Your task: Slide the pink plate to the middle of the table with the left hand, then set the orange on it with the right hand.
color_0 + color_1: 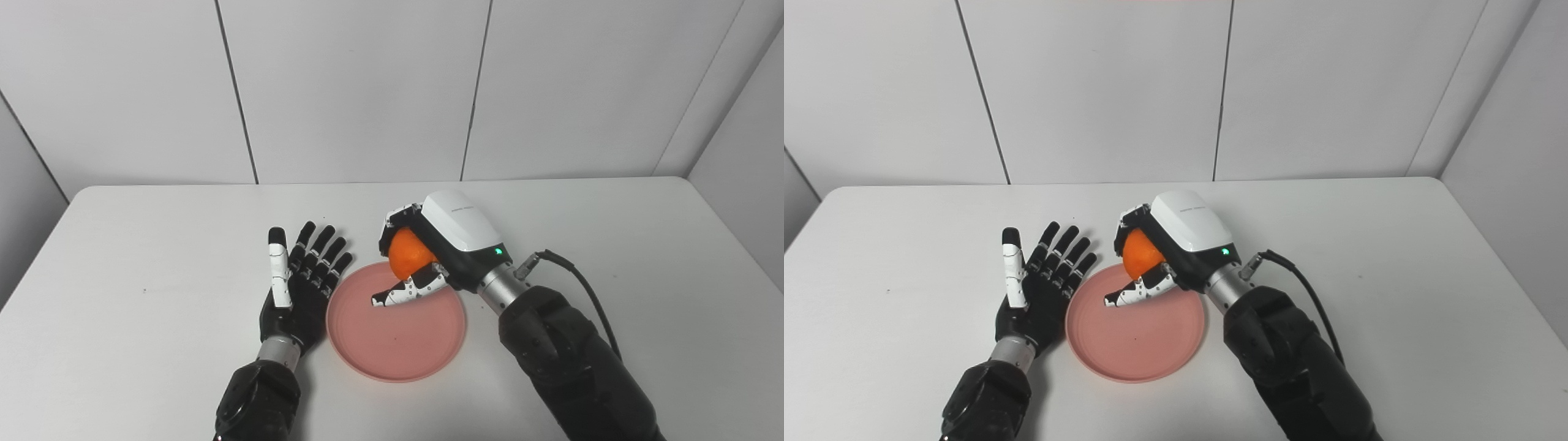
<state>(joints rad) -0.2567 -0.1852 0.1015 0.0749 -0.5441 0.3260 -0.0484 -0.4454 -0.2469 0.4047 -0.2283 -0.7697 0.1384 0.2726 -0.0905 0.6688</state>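
– Where's the orange [409, 253] sitting?
– It isn't sitting anywhere; the right hand [438, 248] is gripping it, fingers [395, 222] curling over the top and thumb tucking underneath, hanging it over the far edge of the pink plate [395, 337]

– And the plate?
– It's lying flat near the middle of the white bench [135, 294]

– The left hand [300, 282]?
– It's resting palm up just beside the plate's left rim, fingers spreading wide, holding nothing
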